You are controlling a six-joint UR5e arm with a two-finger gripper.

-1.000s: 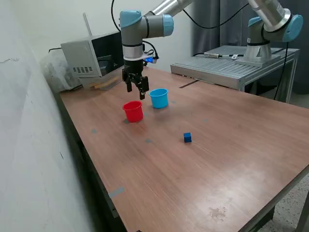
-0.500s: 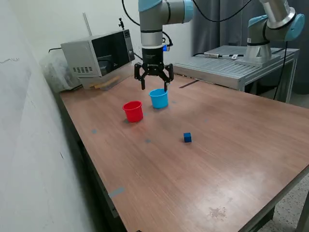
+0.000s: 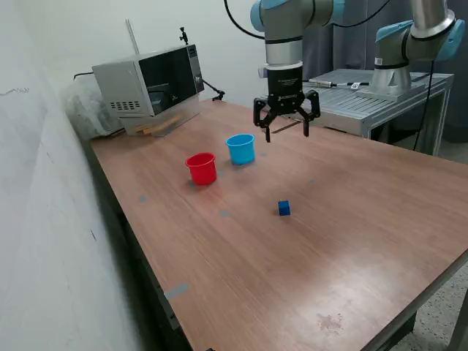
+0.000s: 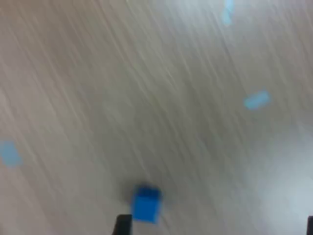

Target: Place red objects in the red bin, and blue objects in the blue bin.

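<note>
The UR5e arm reaches down from above, its wrist vertical and its gripper [image 3: 286,134] pointing straight downward. The two fingers [image 3: 265,131] are spread wide apart with nothing between them, hanging in the air.

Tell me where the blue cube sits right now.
In the exterior view the blue cube lies alone on the wooden table, nearer the camera than the light blue cup and toward the exterior view's right of it.

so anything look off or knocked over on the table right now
Nothing stands out. The red cup and light blue cup stand upright, apart. One blue cube sits alone on the wood table. The gripper hangs open above, holding nothing.
</note>
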